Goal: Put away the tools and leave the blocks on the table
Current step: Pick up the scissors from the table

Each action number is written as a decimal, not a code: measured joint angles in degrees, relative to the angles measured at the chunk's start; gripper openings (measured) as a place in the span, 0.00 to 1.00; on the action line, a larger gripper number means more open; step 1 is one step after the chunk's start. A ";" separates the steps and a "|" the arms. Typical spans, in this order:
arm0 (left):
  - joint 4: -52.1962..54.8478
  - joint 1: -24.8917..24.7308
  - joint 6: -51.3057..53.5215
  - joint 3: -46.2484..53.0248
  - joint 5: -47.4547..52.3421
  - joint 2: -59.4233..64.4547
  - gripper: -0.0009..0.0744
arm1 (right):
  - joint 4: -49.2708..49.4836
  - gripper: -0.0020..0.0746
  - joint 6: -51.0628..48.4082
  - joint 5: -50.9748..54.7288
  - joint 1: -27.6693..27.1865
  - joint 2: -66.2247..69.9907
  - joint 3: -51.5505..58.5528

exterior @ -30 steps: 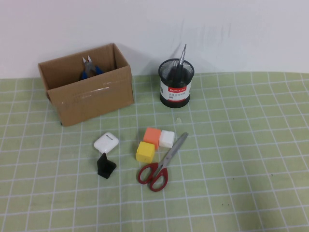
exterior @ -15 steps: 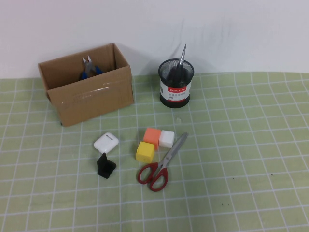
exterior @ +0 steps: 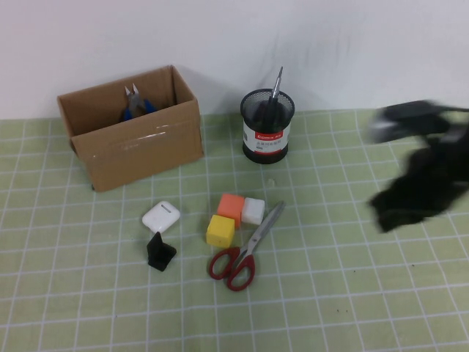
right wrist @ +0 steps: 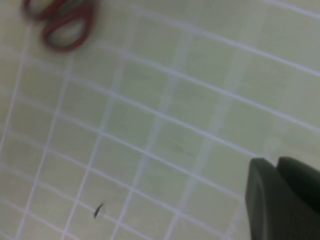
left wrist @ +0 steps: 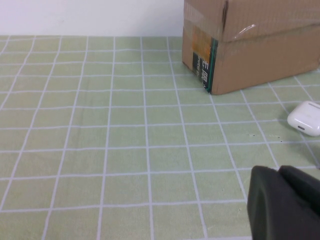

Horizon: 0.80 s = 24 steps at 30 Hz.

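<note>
Right tool (exterior: 418,172) just swept in at far right, grip state unclear; scissors (exterior: 245,248) remain; left tool (left wrist: 285,205) parked.

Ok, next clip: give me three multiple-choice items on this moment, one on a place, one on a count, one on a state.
1. Where are the pliers?
A. In the cardboard box
B. In the mesh cup
C. On the mat

2. How many blocks lie on the table?
A. Two
B. Three
C. Four

3. How do the scissors lie?
A. Standing in the mesh cup
B. Held by the right tool
C. Flat on the mat, untouched

Answers:
1 A, blue handles show inside the box.
2 B, orange, white, yellow.
3 C, the right tool is a blur at the table's right side, away from them; the left tool is near the table, holding nothing.
</note>
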 joint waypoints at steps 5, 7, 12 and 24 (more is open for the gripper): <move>0.00 0.00 0.00 0.00 0.00 0.00 0.01 | 0.00 0.01 -4.76 1.64 8.71 12.93 -10.81; 0.00 0.00 0.00 0.00 0.00 0.00 0.01 | 0.00 0.01 -3.80 1.64 11.37 15.70 -14.15; 0.00 0.00 0.00 0.00 0.00 0.00 0.01 | -0.24 0.01 8.31 -0.91 16.88 19.74 -20.68; 0.00 0.00 0.00 0.00 0.00 0.00 0.01 | -12.62 0.08 33.64 -2.89 20.45 24.46 -24.36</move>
